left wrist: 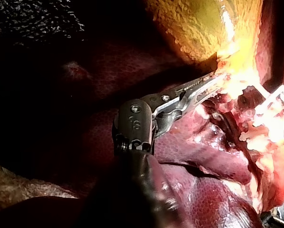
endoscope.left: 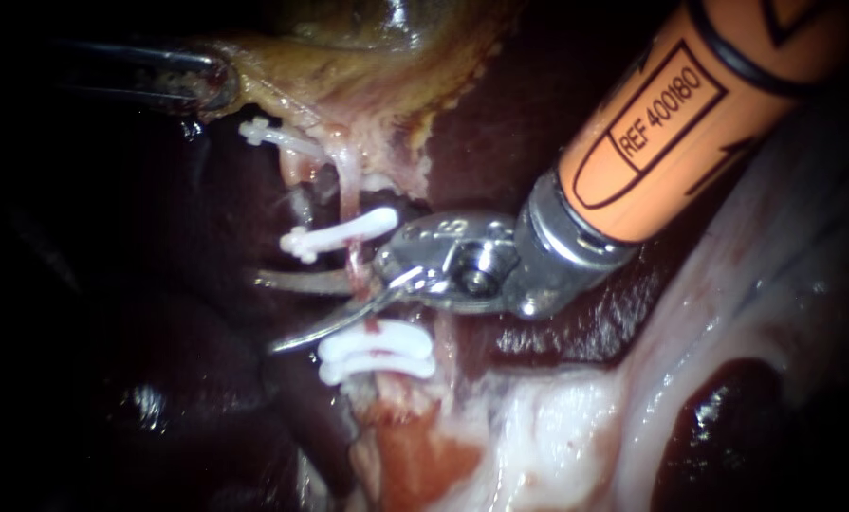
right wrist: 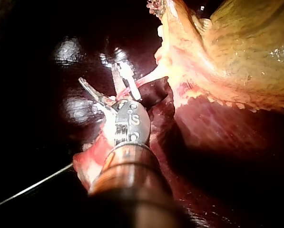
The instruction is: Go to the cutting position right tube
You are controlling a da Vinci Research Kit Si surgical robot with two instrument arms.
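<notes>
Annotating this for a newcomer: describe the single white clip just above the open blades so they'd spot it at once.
The right instrument, orange-shafted, holds open blades around a thin pink tube. The clip crosses that tube above the upper blade. It lies alone, unlike the stacked clips below the blades, and lower than the small clip near the gallbladder.

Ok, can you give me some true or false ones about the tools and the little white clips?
1. The right instrument has its jaws, two thin blades, open, with the tube between them. True.
2. The tube has no clips on it. False: a white clip sits above the blades and a double clip below them.
3. The left instrument has its jaws shut on the gallbladder. True.
4. The right instrument's shaft is blue. False: it is orange.
</notes>
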